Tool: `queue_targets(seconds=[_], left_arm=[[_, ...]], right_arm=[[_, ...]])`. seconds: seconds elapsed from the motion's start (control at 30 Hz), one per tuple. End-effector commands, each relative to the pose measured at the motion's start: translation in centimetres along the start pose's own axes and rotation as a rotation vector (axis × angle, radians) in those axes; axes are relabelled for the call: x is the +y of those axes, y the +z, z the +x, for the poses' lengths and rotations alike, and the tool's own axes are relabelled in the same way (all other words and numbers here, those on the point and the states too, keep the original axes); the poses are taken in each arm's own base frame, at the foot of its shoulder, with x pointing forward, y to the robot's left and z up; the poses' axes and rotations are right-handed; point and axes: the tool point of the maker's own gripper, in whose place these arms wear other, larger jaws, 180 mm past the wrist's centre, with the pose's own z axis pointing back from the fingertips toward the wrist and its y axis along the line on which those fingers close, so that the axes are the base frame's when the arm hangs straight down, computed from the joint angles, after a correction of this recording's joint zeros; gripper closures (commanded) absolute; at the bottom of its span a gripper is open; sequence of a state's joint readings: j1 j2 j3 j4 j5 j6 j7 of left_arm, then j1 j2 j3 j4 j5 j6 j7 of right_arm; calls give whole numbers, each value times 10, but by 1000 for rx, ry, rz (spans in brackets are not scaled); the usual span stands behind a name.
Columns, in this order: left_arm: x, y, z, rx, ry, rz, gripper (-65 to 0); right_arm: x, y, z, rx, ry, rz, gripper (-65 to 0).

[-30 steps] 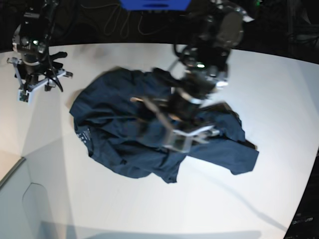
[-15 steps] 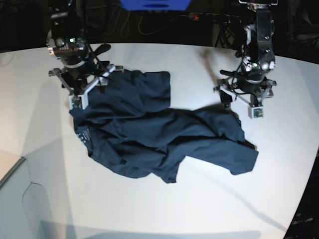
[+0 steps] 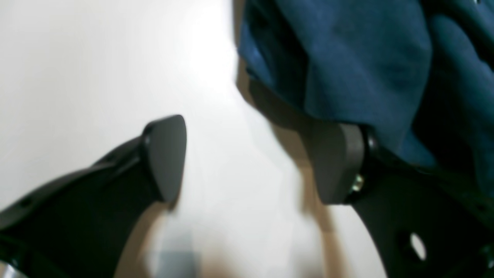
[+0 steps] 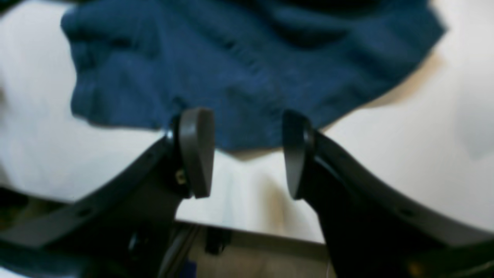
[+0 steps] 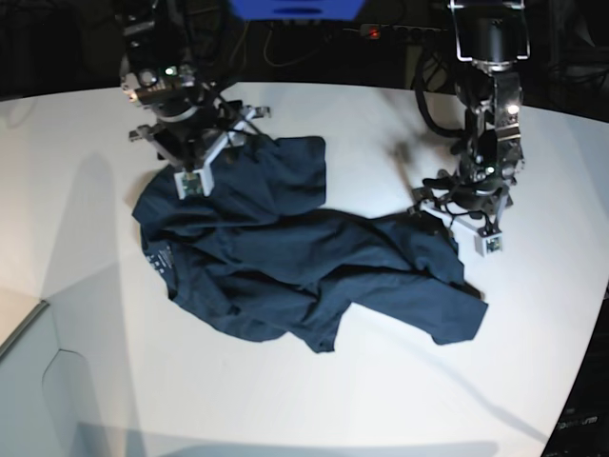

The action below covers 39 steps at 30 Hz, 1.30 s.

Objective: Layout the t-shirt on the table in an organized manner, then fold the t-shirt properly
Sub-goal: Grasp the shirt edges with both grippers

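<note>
Lying crumpled on the table (image 5: 314, 400), the t-shirt (image 5: 285, 257) spreads between both arms. Right gripper (image 4: 247, 152) hovers jaws apart, hem edge just ahead of its fingertips, nothing gripped. Left gripper (image 3: 251, 158) stands wide, cloth edge beside one pad. Likely positioning at opposite edges to pull the garment flat.

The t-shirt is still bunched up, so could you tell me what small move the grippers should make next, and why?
Probably ease the right gripper forward and close on the t-shirt hem. Its jaws stand open just short of that edge; the left gripper is also open beside the cloth.
</note>
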<state>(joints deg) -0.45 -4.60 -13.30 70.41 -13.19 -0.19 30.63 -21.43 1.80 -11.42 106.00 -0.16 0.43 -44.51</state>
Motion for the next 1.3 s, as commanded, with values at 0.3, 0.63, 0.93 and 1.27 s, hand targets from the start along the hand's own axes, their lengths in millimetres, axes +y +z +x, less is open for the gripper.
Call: queue_targets(seconds=[0.3, 0.63, 0.93, 1.27], left_arm=[[-28, 0, 50, -109, 18, -53, -487], [-61, -12, 57, -98, 40, -103, -485], [-94, -19, 56, -199, -29, -164, -248], [-44, 20, 55, -277, -35, -96, 0]], right_arm=[[38, 3, 10, -37, 54, 92, -269], [44, 1, 19, -57, 62, 105, -273], [40, -12, 33, -71, 76, 95, -274], [58, -18, 23, -41, 107, 134, -292]])
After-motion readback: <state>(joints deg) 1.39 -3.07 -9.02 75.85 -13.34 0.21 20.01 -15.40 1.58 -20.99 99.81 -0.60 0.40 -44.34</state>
